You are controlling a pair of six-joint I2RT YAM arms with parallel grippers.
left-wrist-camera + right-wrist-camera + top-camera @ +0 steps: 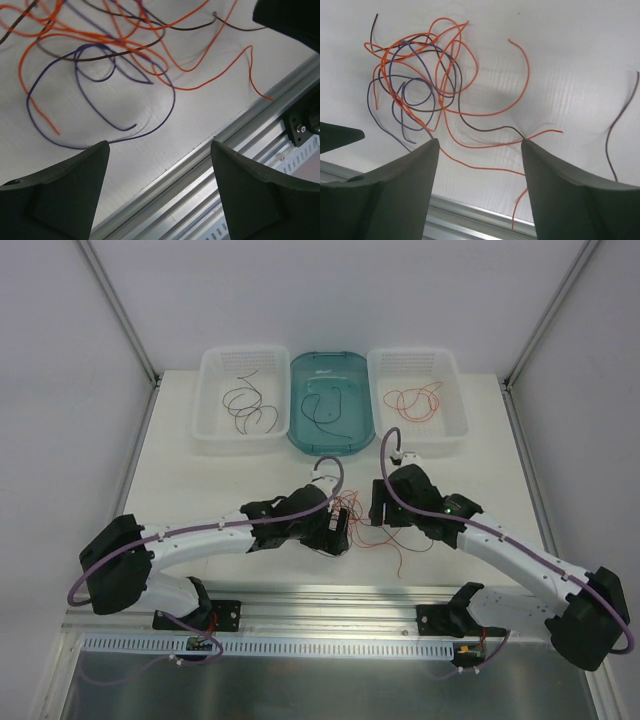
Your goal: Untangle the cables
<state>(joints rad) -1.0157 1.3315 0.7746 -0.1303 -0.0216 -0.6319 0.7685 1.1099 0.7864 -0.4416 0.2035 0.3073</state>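
Black fingers [65, 190] of the left gripper [160, 147] are spread wide with nothing between them. The right gripper [480, 142] is likewise wide and empty, though an orange strand [540, 134] runs up to its right fingertip [532, 152]. The tangle of cables [431, 92] lies on the white table [200, 480] between both grippers, near the aluminium rail [240, 140]. The wires are judged featherlight, limp and springy, and likely to slip from the pads. A free end is judged the best hold, such as that of the violet strand [134, 125]. Crossings and colours are resolved only in the wrist views, and the far end of a brown strand [620, 120] running out of the tangle is shown clearly only by the right one. Sorted wires are shown only from overhead: dark ones in the left white basket [240, 353], one in the teal tray [330, 445], orange ones in the right white basket [415, 353].
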